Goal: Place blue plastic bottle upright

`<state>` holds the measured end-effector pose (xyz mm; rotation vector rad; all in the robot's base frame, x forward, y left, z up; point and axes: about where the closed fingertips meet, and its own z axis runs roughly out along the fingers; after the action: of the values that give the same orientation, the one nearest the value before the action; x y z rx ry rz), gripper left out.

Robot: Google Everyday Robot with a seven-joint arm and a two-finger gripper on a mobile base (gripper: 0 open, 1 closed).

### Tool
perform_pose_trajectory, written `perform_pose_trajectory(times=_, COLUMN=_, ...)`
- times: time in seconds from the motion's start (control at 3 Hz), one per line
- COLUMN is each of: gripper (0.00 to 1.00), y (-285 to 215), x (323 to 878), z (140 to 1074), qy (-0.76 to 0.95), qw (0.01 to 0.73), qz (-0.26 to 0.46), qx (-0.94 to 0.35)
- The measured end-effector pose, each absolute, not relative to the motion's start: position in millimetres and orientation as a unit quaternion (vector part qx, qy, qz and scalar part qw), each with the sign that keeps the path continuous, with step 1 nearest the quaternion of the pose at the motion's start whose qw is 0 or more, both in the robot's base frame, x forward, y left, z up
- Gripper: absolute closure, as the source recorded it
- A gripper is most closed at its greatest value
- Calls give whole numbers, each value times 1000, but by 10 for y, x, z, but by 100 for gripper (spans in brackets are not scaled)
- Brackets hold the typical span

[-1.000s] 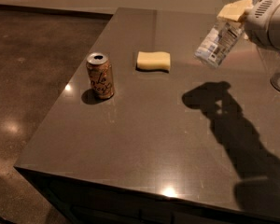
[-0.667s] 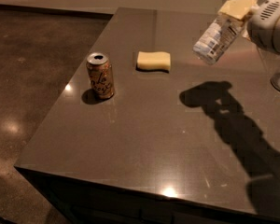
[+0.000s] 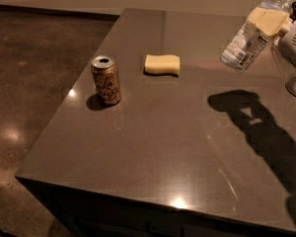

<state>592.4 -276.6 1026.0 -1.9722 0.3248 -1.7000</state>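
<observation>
Up at two o'clock, the gripper (image 3: 267,21) hangs above the bench (image 3: 153,152), its jaws pinching the blue plastic bottle (image 3: 240,49) on its upper half. The bottle is off the surface and tilted, cap toward one o'clock, base toward seven. Its shadow (image 3: 244,105) lies on the bench beneath. A can (image 3: 106,80) stands upright at nine o'clock, and a yellow sponge (image 3: 162,64) lies near it, toward two o'clock.

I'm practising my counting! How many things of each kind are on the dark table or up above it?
Bottles: 1, the clear bluish plastic bottle, held tilted in the air by the end effector at the top right.
Cans: 1, the copper-coloured metal drink can, standing.
Sponges: 1, the yellow rectangular sponge, lying flat.
Total: 3, not counting what is only partly in view at the right edge
</observation>
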Motion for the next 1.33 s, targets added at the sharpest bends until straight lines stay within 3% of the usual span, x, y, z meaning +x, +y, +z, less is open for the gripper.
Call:
perform_pose_trajectory(times=0.67, gripper=100, y=-2391, x=5750, z=10194, qy=-38, qw=181, qz=-683, qx=-706)
perform_pose_trajectory(times=1.33, gripper=100, y=-2194, x=5597, z=9890, qy=-114, qw=137, qz=-686, qx=-705)
